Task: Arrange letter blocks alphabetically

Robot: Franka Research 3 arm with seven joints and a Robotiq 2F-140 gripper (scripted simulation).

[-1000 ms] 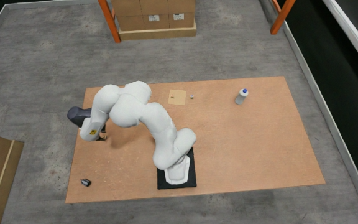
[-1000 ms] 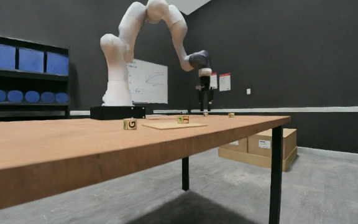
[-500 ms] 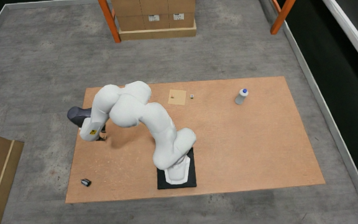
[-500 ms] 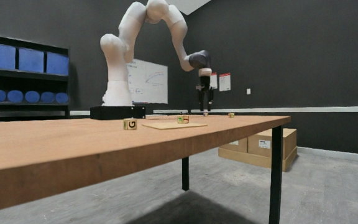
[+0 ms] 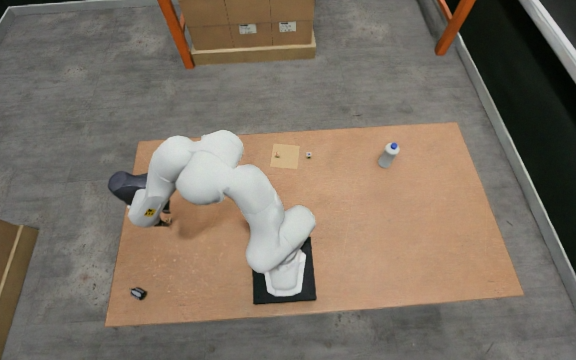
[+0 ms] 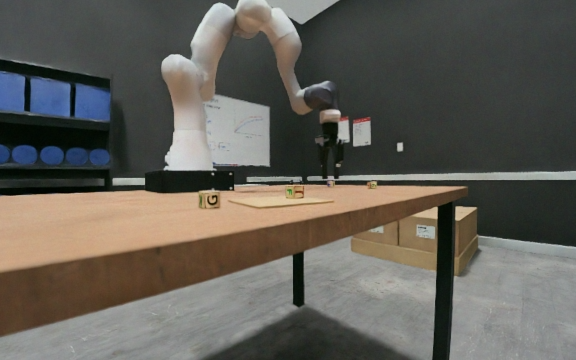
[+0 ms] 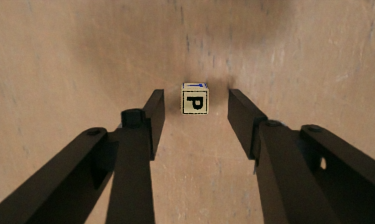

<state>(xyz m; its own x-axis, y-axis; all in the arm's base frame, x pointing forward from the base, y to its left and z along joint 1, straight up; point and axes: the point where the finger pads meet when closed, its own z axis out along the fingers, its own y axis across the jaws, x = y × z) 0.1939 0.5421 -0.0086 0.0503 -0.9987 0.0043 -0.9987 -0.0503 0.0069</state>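
Observation:
My gripper is partly open and empty, pointing down over a block with P on top. In the wrist view this block lies between the fingertips with a gap on each side, its P turned a quarter clockwise. Another block sits on the left part of the tan mat; its top is too small to read. A block with G on one side stands off the mat, to its right in the top view. A fourth block stands beyond the gripper; its top is unreadable.
A white bottle with a blue cap stands far right on the table. A small dark object lies near the table's front left corner. The arm hides part of the table's left side in the top view.

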